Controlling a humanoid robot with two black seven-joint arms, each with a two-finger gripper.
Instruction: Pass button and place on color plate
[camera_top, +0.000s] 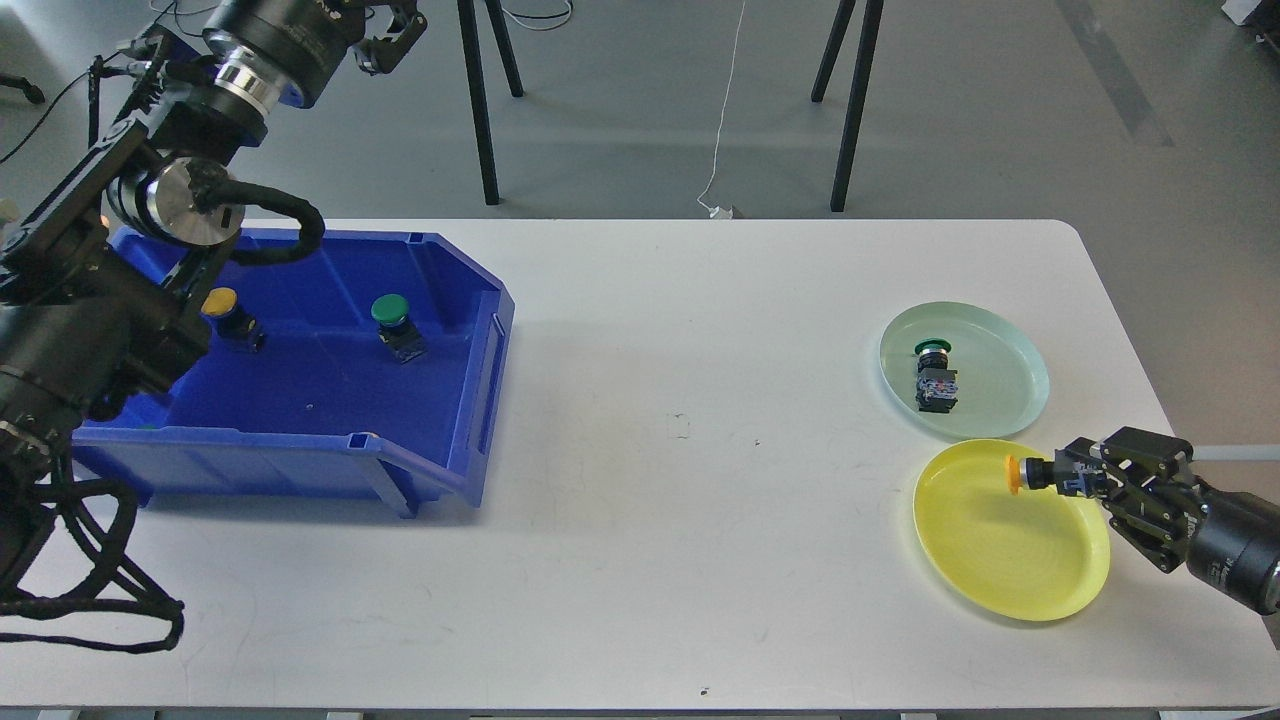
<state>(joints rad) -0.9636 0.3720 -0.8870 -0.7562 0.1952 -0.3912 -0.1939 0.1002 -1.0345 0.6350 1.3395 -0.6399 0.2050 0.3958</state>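
Observation:
My right gripper (1068, 478) is shut on a yellow-capped button (1014, 474) and holds it sideways just over the upper right part of the yellow plate (990, 565). The pale green plate (1000, 395) behind it carries a green-capped button (933, 372) lying on its side. In the blue bin (300, 460) at the left lie a green-capped button (393, 322) and a yellow-capped button (225, 310). My left gripper (388, 30) is raised at the top left behind the bin; its fingers are cut off by the frame's top edge.
Black tripod legs (480, 110) stand on the floor behind the table. The white table (700, 400) ends just right of the plates. My left arm's elbow and cables hang over the bin's left side.

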